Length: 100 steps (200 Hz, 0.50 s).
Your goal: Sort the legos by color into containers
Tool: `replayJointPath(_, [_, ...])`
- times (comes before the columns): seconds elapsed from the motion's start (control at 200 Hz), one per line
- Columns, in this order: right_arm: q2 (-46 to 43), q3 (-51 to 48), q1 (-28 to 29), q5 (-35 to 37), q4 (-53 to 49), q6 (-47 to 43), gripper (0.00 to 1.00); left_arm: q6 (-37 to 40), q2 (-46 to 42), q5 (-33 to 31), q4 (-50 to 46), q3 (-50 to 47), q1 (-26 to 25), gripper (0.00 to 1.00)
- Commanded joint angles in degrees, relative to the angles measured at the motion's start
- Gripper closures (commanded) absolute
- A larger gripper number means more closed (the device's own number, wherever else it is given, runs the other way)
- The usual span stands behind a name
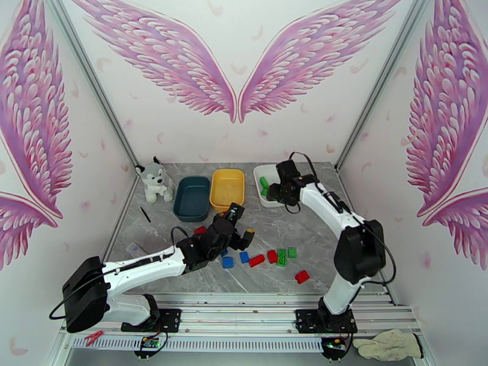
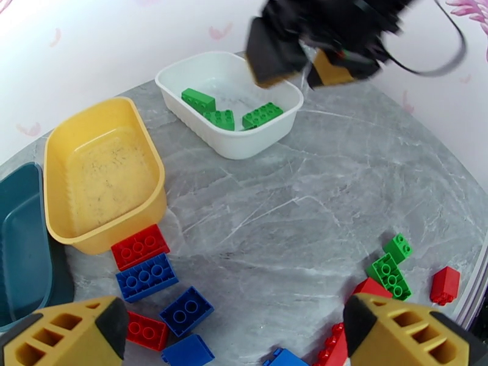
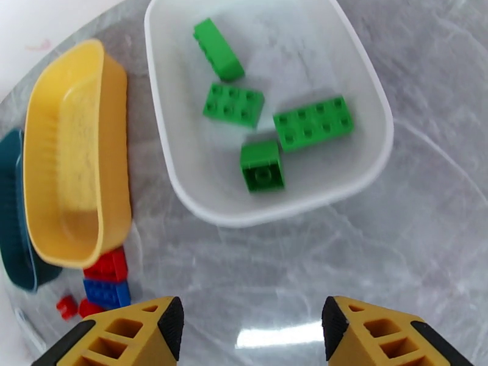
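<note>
Four green legos [image 3: 313,123] lie inside the white tray [image 3: 373,105]: a long one at the far end, two flat ones with the studs up in the middle, and a small one tipped on its side close to the near rim. The right gripper [image 3: 250,321] hangs over the table just in front of this tray. Its yellow fingers [image 3: 143,333] are spread wide apart and hold nothing.

To the left of the white tray stands the yellow tray [image 3: 36,117], and next to that one is the dark teal tray [image 1: 191,198]. The three make a row at the far side of the table [image 1: 317,239].

The other legos are loose on the table. A red lego [image 2: 140,246] lies just beside the near wall of the yellow tray, and a blue lego [image 2: 146,277] touches it on the near side. More blue and red bricks [image 2: 186,310] lie in a group nearer to the arms. Further to the right are two loose green bricks [image 2: 389,276] with some red ones around them, and a single red brick [image 1: 301,276] lies apart, near the right arm.

The left gripper [image 2: 235,321] hovers over this loose group. It is released too, with the fingers far from each other and no brick between them.

A plush husky [image 1: 154,181] sits in the far left corner beside the teal tray, with a thin black stick [image 1: 145,214] on the table in front of it. A pale glove [image 1: 387,346] lies at the near right corner.
</note>
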Motion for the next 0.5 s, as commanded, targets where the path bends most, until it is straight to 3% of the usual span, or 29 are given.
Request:
replayJointPath(0.0, [-7.2, -8.8, 0.3, -2.5, 3.2, 1.9, 0.35, -2.3, -2.2, 1.3, 0.7, -1.8, 1.9, 0.01])
replayJointPath(0.31, [-20.5, -25.7, 0.3, -1.6, 0.0, 4.1, 0.4, -4.0, -2.7, 4.1, 1.1, -2.3, 2.9, 0.01])
replayJointPath(0.495, [-19.2, -30.4, 0.2, -1.8, -0.4, 3.9, 0.45, -4.3, -2.3, 4.9, 1.1, -2.0, 3.0, 0.01])
